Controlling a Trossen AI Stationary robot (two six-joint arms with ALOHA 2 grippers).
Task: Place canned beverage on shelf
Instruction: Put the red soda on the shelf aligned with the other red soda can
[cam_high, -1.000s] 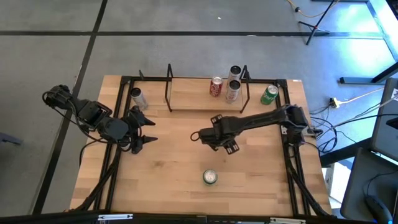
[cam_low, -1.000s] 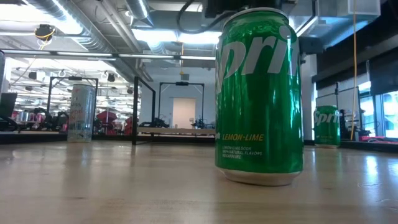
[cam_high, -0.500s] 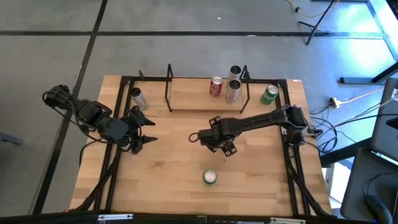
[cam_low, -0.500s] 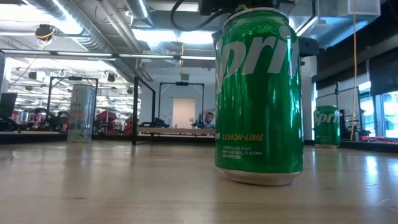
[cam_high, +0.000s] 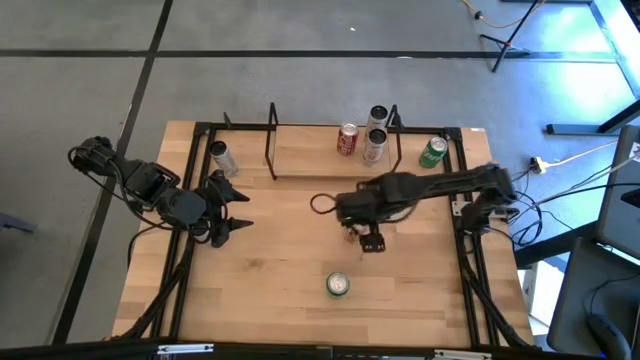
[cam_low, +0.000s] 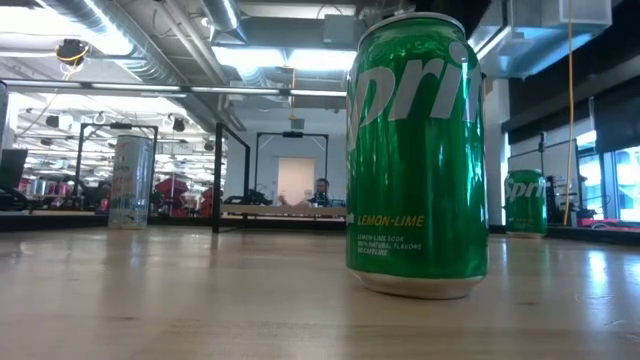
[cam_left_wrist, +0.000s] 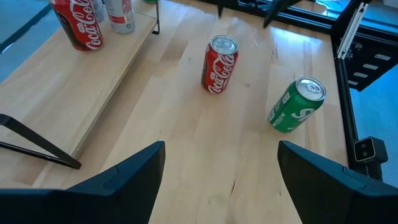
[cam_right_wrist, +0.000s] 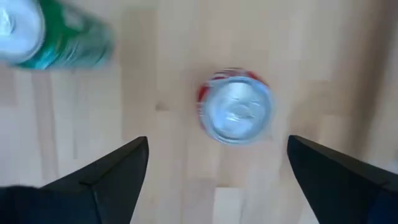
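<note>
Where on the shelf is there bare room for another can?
The shelf board is bare from its left end frame to the red can. The right end is crowded: the red can and two silver cans cluster by the right frame.

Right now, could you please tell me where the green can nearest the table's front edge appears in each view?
High view: green can, front centre of the table.
Low view: large, just right of centre.
Left wrist view: right of the red can, standing.
Right wrist view: blurred at the edge, probably the same can.
Shared landmark: the red can, in both wrist views.
</note>
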